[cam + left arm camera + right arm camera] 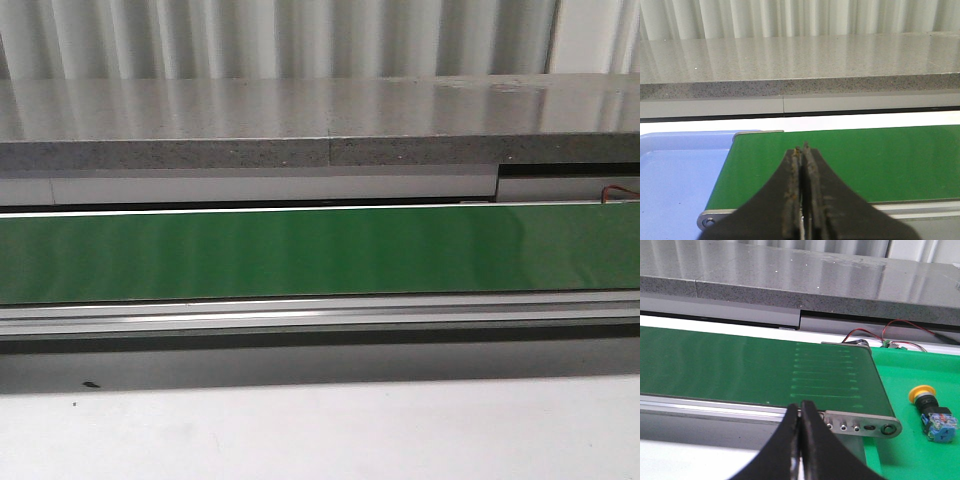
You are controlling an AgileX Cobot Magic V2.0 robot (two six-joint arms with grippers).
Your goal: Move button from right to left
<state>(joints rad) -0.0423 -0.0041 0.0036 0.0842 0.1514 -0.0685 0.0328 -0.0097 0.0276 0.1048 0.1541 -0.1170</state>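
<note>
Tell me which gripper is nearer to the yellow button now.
Right. The right gripper is shut at the belt's end beside the green tray where the button lies. The left gripper, also shut, shows no button in its view.

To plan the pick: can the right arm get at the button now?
Probably yes. The button lies alone on the green tray, nothing over or around it; the right gripper, shut and empty, must open first.
</note>
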